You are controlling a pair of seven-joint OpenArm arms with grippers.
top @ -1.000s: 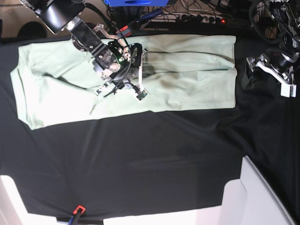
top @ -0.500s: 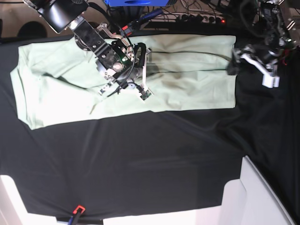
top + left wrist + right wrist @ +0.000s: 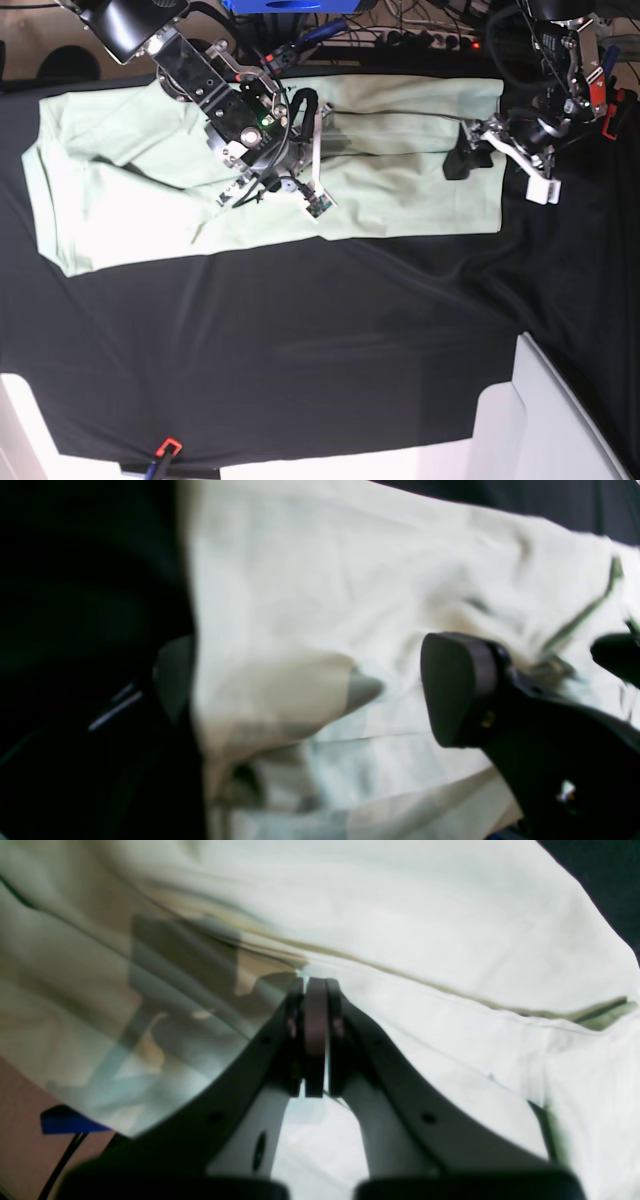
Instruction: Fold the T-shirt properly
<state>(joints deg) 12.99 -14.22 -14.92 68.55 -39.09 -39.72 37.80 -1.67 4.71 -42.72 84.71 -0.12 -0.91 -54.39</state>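
Observation:
The pale mint T-shirt lies as a long flat strip across the far part of the black cloth. My right gripper is shut, and its tips rest at a crease near the shirt's middle. Whether it pinches fabric cannot be seen. My left gripper stands open across the shirt's right edge. One black finger is over the shirt. The other finger is over the black cloth just off the edge.
White table corners show at the near right and near left. Cables and a power strip run along the far edge by a blue object. A red-and-black clip sits at the cloth's near edge.
My left arm has swung in from the right side of the cloth to the shirt's right edge, staying open. My right gripper has shifted slightly to the right over the shirt.

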